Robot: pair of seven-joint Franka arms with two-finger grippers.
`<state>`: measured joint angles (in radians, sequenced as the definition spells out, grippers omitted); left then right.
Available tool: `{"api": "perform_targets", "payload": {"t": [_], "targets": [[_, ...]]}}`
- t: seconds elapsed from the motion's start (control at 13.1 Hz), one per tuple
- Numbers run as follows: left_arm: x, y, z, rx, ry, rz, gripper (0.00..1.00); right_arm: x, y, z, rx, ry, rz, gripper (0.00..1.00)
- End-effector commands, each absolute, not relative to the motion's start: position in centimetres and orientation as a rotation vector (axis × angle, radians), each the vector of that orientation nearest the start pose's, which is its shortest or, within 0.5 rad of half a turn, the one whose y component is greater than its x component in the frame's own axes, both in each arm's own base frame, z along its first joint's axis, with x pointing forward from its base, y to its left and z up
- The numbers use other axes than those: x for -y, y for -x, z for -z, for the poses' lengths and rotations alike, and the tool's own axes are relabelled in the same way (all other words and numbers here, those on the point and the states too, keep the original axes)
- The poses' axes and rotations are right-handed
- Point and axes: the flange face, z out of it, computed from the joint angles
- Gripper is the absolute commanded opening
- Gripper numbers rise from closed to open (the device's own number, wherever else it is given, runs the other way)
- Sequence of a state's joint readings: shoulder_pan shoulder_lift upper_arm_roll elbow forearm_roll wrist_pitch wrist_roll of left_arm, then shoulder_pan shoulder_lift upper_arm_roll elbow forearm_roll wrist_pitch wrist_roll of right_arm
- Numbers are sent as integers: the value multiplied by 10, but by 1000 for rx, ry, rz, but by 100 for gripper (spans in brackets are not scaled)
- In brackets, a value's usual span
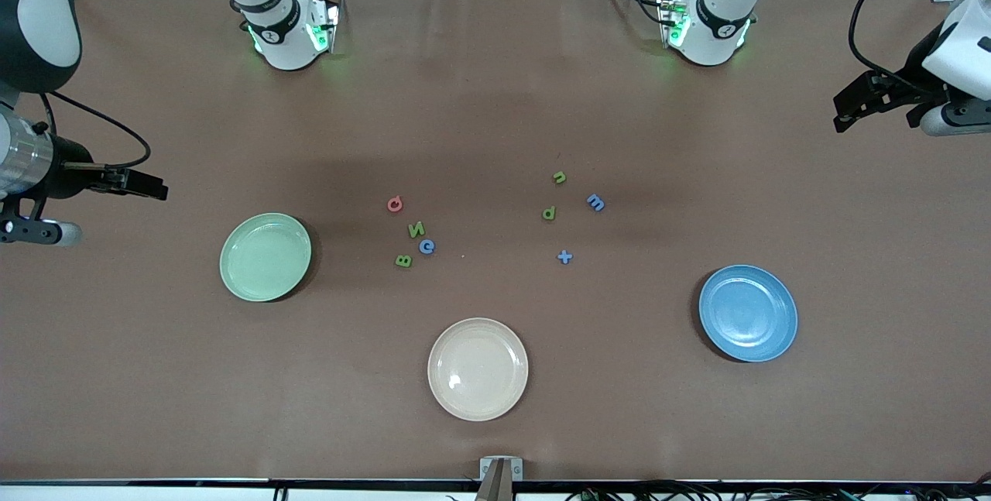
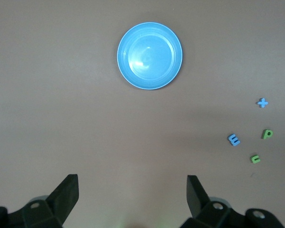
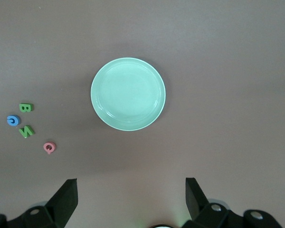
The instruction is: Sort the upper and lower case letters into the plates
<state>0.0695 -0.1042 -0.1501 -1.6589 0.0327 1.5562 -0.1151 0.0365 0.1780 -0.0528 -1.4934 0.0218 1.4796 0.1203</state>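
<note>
The mint green plate [image 1: 265,256] [image 3: 128,93] lies toward the right arm's end and the blue plate [image 1: 748,313] [image 2: 149,55] toward the left arm's end; both are empty. Between them lie two groups of letters. One holds pink Q [image 1: 395,204], green N [image 1: 416,229], blue G [image 1: 426,246] and green B [image 1: 403,260]. The other holds green n [image 1: 559,176], blue m [image 1: 595,202], green p [image 1: 549,213] and a blue cross-shaped piece [image 1: 565,257]. My right gripper [image 1: 151,187] [image 3: 131,190] and left gripper [image 1: 848,110] [image 2: 133,190] hang open and empty, high at the table's ends.
A cream-beige plate [image 1: 478,368] lies empty near the table's front edge, midway between the two plates. The arm bases [image 1: 286,29] stand along the edge farthest from the front camera. Brown cloth covers the table.
</note>
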Motion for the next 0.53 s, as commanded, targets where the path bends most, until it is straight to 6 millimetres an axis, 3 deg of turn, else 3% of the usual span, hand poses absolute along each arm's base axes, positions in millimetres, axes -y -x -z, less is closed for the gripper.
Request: {"api": "perform_targets", "payload": {"t": [0.0,0.08,0.3,0.46], "targets": [[44,-521,-644,21,3106,6,100,5,-555,-571,-204,3119,-256,100],[47,-521,-644,12,3105,6,100,6,-546,-576,-207,3119,-229,100],[54,-532,-614,-2,3115,-79,100,6,-529,-587,-206,3118,-193,100],[78,-539,-585,-37,3112,-101,100,8,-522,-594,-213,3117,-176,100]]}}
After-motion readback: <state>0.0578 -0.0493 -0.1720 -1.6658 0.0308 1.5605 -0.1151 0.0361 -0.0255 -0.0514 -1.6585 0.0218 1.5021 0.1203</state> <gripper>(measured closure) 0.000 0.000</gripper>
